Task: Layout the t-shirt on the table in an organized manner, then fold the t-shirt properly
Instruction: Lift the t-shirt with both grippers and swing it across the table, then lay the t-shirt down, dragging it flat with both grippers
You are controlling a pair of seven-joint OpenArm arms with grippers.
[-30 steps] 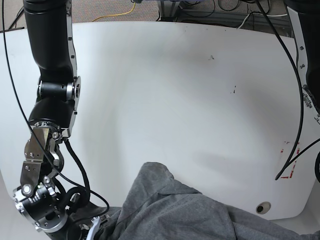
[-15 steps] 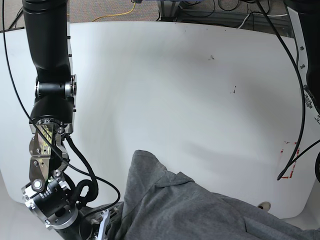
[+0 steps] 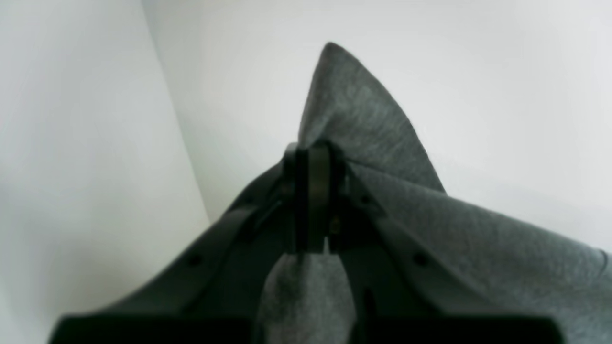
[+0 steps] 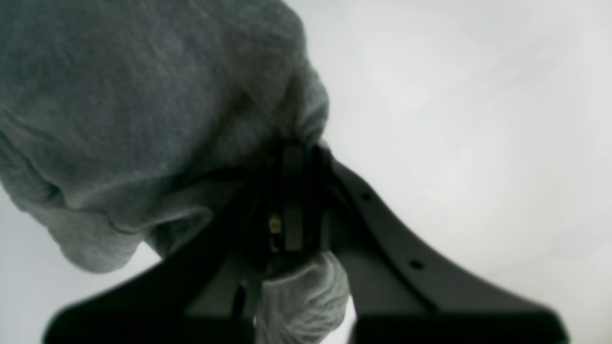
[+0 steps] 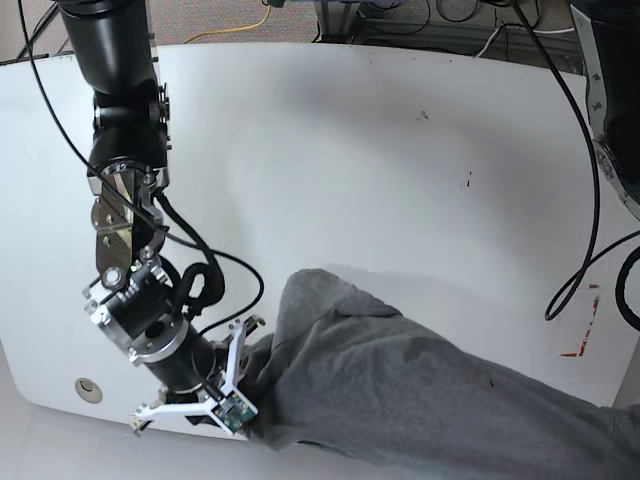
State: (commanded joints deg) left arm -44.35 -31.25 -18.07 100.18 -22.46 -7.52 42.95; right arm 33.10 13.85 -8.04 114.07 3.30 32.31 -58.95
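Currently you are in the layout step: left gripper (image 3: 313, 200) and right gripper (image 4: 291, 200) each pinch the shirt (image 5: 420, 390), bunched at lower centre-right of the table (image 5: 350, 150). Next, probably draw the grips apart to flatten it.

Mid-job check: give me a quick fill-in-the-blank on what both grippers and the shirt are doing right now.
1. The right gripper is shut on the ____.
2. The left gripper is ____ on a fold of the same grey cloth.
3. In the base view, the t-shirt lies bunched at the table's ____ edge.
4. The red tape mark sits on that view's ____ side.

Missing words: t-shirt; shut; near; right
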